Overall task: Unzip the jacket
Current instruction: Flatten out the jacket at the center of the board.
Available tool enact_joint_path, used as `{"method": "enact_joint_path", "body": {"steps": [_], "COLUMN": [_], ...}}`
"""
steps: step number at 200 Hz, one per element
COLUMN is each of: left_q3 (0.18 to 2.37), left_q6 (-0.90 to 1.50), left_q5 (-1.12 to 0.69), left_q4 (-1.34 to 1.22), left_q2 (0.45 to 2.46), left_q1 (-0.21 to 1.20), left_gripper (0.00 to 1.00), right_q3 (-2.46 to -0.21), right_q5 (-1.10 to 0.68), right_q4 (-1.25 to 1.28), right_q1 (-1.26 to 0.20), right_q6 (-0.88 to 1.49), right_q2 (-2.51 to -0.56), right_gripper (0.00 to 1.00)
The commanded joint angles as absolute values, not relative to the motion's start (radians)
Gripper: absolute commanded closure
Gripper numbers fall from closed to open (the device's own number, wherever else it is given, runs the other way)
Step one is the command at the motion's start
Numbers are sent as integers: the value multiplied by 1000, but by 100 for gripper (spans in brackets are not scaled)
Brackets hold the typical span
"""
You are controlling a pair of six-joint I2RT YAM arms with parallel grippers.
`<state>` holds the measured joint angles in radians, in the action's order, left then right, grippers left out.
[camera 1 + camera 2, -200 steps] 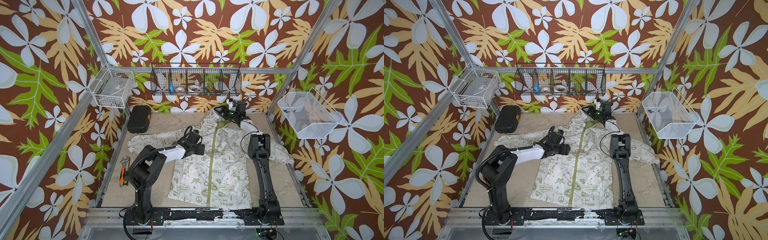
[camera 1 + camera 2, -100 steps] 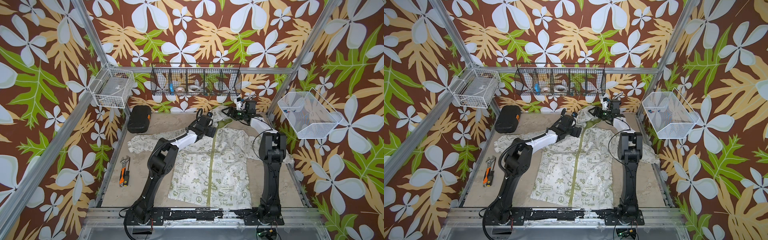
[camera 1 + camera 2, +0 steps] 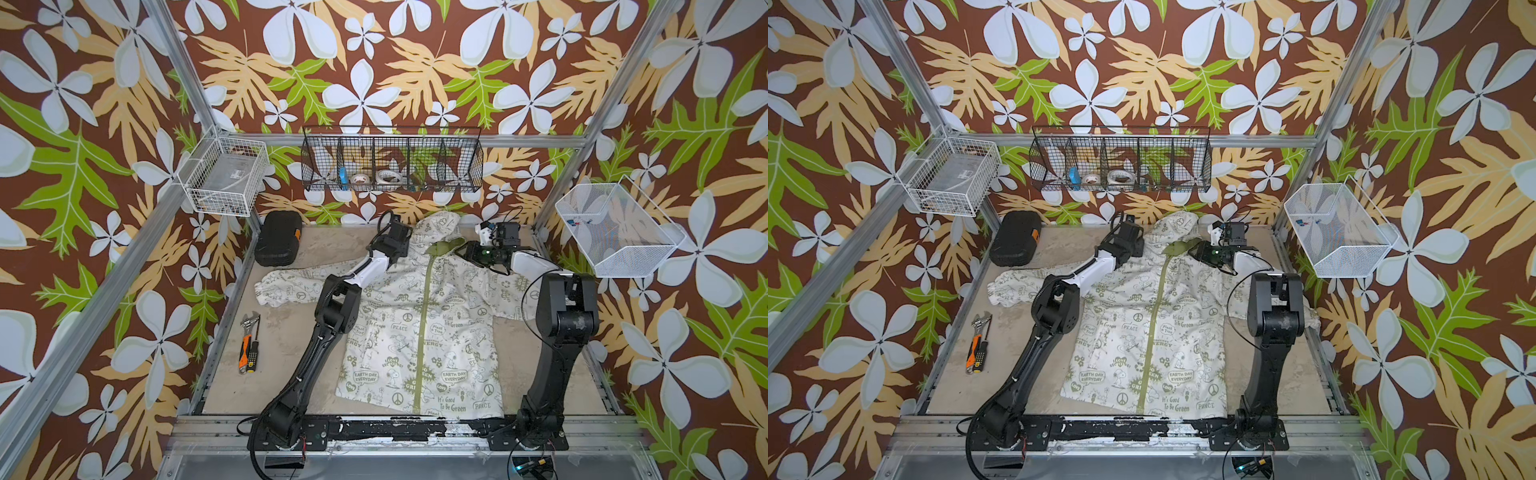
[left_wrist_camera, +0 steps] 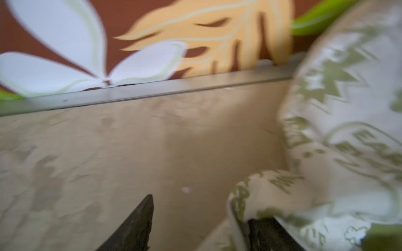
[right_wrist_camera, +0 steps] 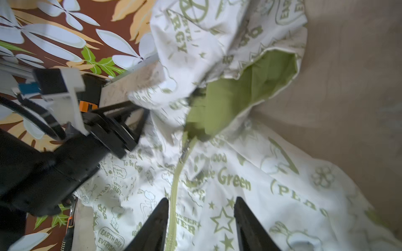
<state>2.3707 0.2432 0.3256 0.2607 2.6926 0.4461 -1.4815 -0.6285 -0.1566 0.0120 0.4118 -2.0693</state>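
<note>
Approach step: jacket (image 3: 390,332) flat on surface (image 3: 291,374), zipped, hood (image 3: 440,226) toward back wall (image 3: 365,95). Jaws apart, both empty: left tool (image 4: 200,208) beside hood, right tool (image 5: 201,200) over zipper (image 5: 174,195). Next you pinch the zipper pull (image 5: 184,153).

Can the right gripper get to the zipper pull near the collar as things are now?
Probably yes: the right gripper is open over the jacket, and the zipper pull lies uncovered just ahead of it.

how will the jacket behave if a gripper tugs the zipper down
Probably floppy: the jacket lies flat with rumpled sleeves and a slumped hood. It looks small and thin, so likely light; it may slide on the table or bunch along the zipper unless pinned. Its fabric folds softly in the left wrist view, so it should pinch easily.
</note>
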Motion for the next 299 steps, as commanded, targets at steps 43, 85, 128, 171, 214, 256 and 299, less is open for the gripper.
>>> {"method": "enact_joint_path", "body": {"steps": [43,85,128,171,214,256,299], "left_q3": [2115,1978,2124,2231,2107,1692,1549], "left_q6": [312,99,-74,-63,23,69,57], "left_q5": [251,51,-12,-122,-126,-158,-290], "left_q4": [146,113,349,427,377,97,-22], "left_q2": [2454,2401,2514,2585,2507,2241,2068], "left_q1": [324,336,356,372,364,354,354], "left_gripper": [24,15,11,21,74,92,32], "right_q3": [-1476,-1624,-1708,-1764,-1792,-1653,-1551], "right_q5": [-576,-472,-479,-557,-525,-525,-559], "right_q4": [-174,-282,-290,-221,-252,-224,-205], "right_q1": [-28,-100,-107,-124,-137,-137,-137], "right_q6": [383,379,410,455,451,420,364], "right_q2": [-2100,-2181,-2264,-2341,-2361,-2289,-2184], "right_gripper": [37,27,34,48,69,69,48]}}
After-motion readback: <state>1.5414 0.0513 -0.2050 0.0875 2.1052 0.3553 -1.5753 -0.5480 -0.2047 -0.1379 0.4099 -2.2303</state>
